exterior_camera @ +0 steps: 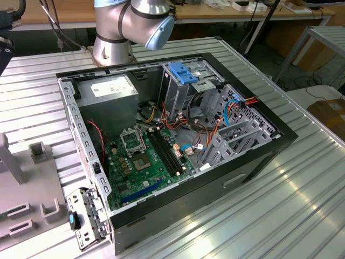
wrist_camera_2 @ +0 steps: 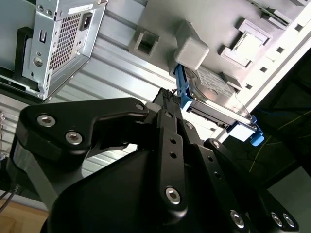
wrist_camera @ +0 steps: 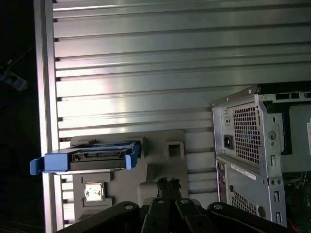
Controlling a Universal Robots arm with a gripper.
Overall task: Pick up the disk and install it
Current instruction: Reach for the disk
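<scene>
While the disk (wrist_camera: 97, 160) rests on its grey fixture (wrist_camera: 165, 167) near the bench (wrist_camera: 146, 58) edge (bright blue rails on both sides), I see the gripper (wrist_camera: 167, 182) close by but not touching it, its fingers pressed together and holding nothing. The open computer case (wrist_camera: 252, 145) stands beside the fixture, well apart from the disk.
</scene>
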